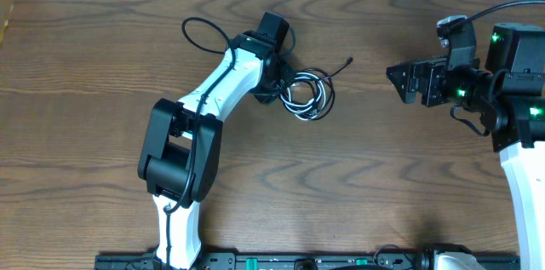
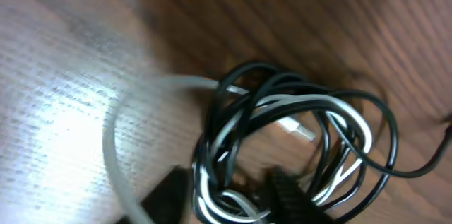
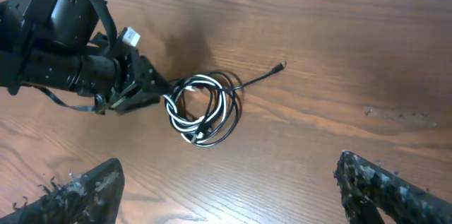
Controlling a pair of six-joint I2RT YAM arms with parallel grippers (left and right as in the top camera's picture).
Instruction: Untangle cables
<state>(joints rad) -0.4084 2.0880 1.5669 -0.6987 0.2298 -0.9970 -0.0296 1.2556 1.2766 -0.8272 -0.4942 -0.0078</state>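
1. Surface: a brown wooden table (image 1: pixel 102 134), with both arms standing over it.
2. Location of the work: the cables (image 1: pixel 308 97) lie in one small coil near the table's middle, white cable (image 3: pixel 173 105) and black cable (image 3: pixel 234 111) wound together in loops.
3. Loose end: one black tail leaves the coil toward the far right and ends in a small plug (image 3: pixel 281 65).
4. Left gripper (image 3: pixel 155 91): it meets the coil's left rim. Its jaws are drawn partway in with strands between them. The wrist view is blurred, so a firm hold cannot be confirmed.
5. Right gripper (image 3: pixel 227 164): spread wide and empty, well apart on the coil's right.
6. Governing relation: the coil lies immediately right of the left gripper, so the left arm is much the nearer. The tail's long axis points away from it, toward the right arm's side.
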